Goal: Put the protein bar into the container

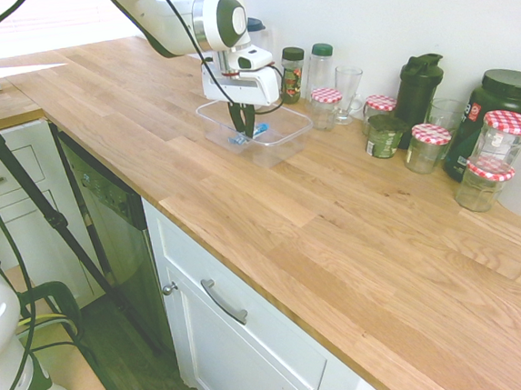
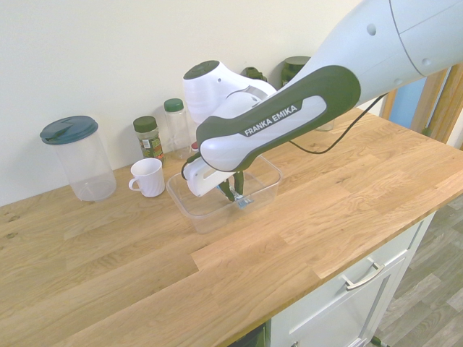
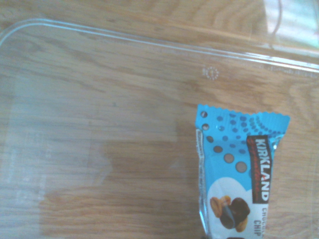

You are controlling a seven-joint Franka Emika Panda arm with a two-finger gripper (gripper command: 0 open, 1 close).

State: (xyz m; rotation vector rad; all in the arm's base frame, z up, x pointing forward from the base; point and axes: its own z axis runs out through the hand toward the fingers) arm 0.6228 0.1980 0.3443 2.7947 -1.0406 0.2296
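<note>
Closest to us in the wrist view, the protein bar (image 3: 238, 174) lies over the container (image 1: 279, 141) floor. Our gripper (image 1: 249, 129), lowered inside the tub, seems clamped on the bar. We judge release comes next: spread the fingers, then lift clear.

A home kitchen. A long wooden worktop (image 1: 337, 234) runs along a plain pale wall, with white cabinets (image 1: 247, 351) below it, one drawer bearing a metal handle (image 1: 224, 302) and a door with a small knob (image 1: 169, 288). A dark-fronted built-in appliance (image 1: 118, 235) sits under the counter beside them. Along the wall stand food things: jars with red-checked lids (image 1: 495, 161), spice bottles (image 1: 293, 72), a drinking glass (image 1: 348, 91), a dark shaker bottle (image 1: 417, 88), a white mug (image 2: 148, 177) and a big clear canister with a blue lid (image 2: 78, 157)
</note>
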